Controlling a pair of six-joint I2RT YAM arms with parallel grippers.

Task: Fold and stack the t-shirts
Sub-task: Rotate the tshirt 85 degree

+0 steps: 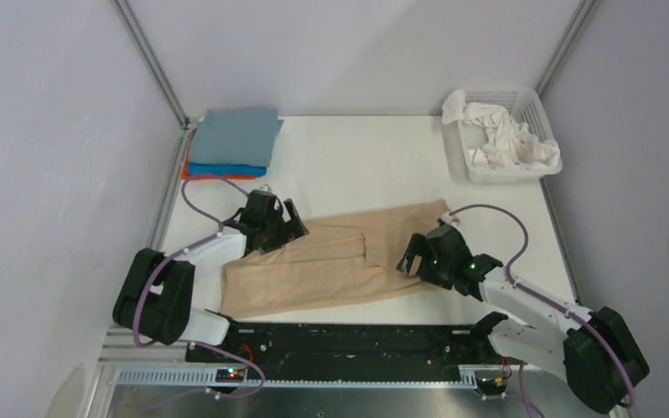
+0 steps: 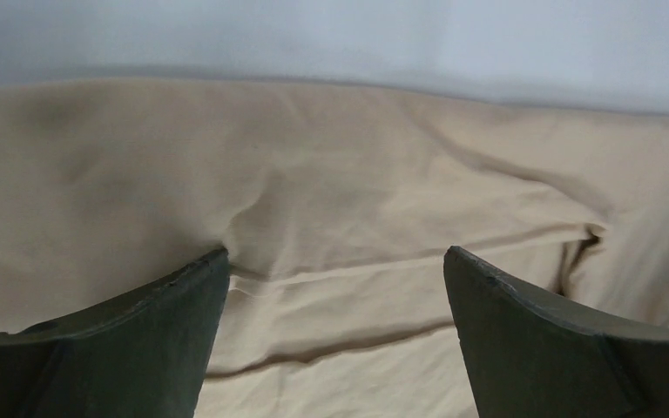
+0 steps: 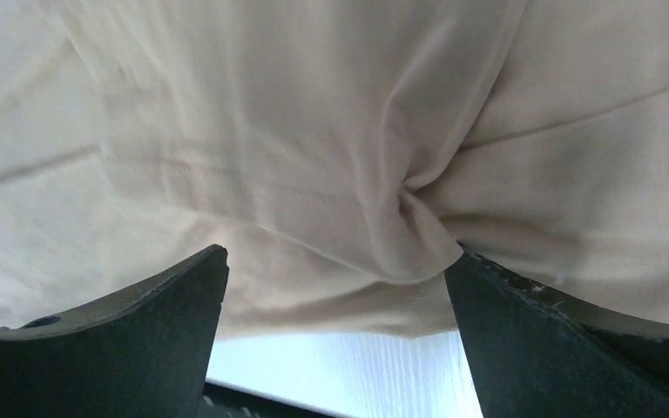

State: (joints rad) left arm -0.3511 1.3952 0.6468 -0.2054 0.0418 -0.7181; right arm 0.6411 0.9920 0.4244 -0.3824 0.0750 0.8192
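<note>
- Only from overhead is the tan pair of trousers (image 1: 331,261) seen laid out mid-table, with the left gripper (image 1: 280,228) at one end and the right gripper (image 1: 418,251) at the other.
- Both jaws are shown wide, nothing gripped, in the wrist views (cloth puckered by the right one).
- The folded stack (image 1: 231,144) and basket (image 1: 536,104) are caught overhead only.

You will find no readable text, label, brand, number or sign in any of the three views here.
</note>
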